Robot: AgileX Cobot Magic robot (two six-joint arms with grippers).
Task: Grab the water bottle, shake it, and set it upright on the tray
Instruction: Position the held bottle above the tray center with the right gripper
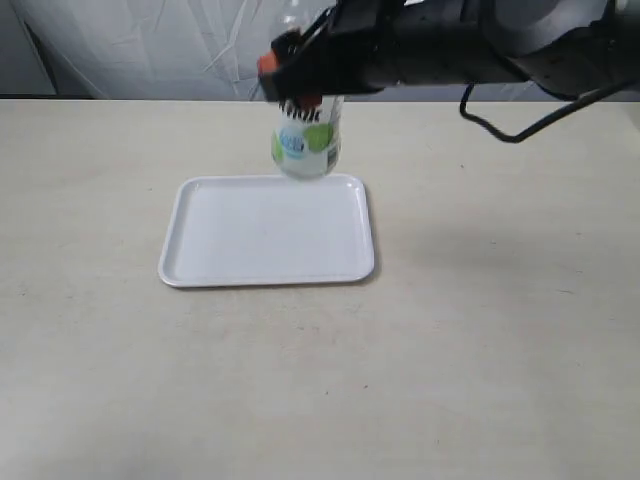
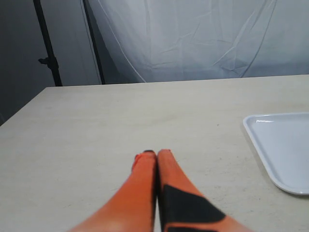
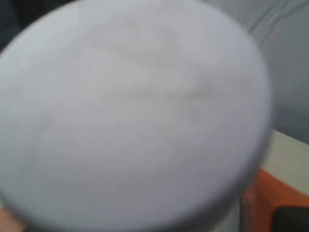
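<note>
Water bottle [image 3: 130,111] gripped by right tool [image 1: 305,98], near tray [image 1: 200,270], left tool [image 2: 157,155] closed

We've got open tabletop [image 1: 480,340] on every side of the tray [image 1: 268,232], and only the right tool [image 1: 300,90] holding the water bottle [image 1: 306,148] above its far rim blocks a pass there.
</note>
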